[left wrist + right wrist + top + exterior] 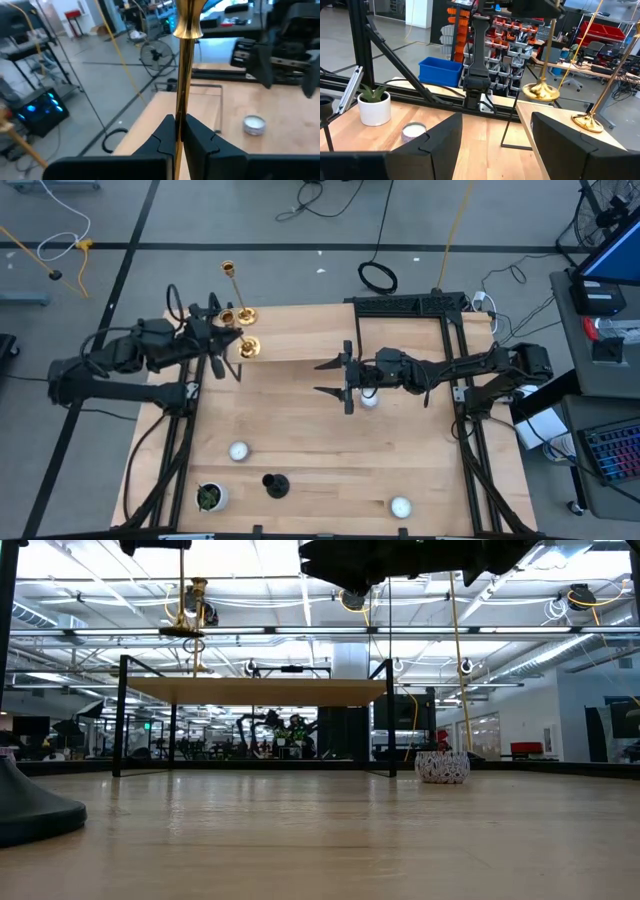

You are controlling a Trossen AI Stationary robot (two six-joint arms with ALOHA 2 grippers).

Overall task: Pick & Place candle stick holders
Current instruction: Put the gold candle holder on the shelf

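The left arm reaches in from the left edge of the table toward the raised light wooden shelf (260,690) at the far side. The left gripper (178,122) is closed tightly on the thin stem of a slim shiny gold candlestick (181,75), which stands upright between the two dark fingers. In the low view its round base seems to hang a little above the shelf, but I cannot tell this for sure.

Just beside it, a second slim gold candlestick with a round base (244,314) stands on the far left corner of the shelf, apart from the gripper.

On the lower table, near the front edge at the left, there is a small green plant in a white pot (210,497). A small round white-silver tealight cup (238,450) lies a little farther from the front edge. A short black candlestick with a round base (275,484) stands just to the right of the plant.

The right arm comes in from the right side, and the right gripper (496,120) hovers over the middle of the table. Its jaws are spread wide and hold nothing. A second tealight cup (368,400) lies on the table beside this arm's wrist. A third tealight cup (400,506) lies near the front edge, to the right, well apart from both grippers.
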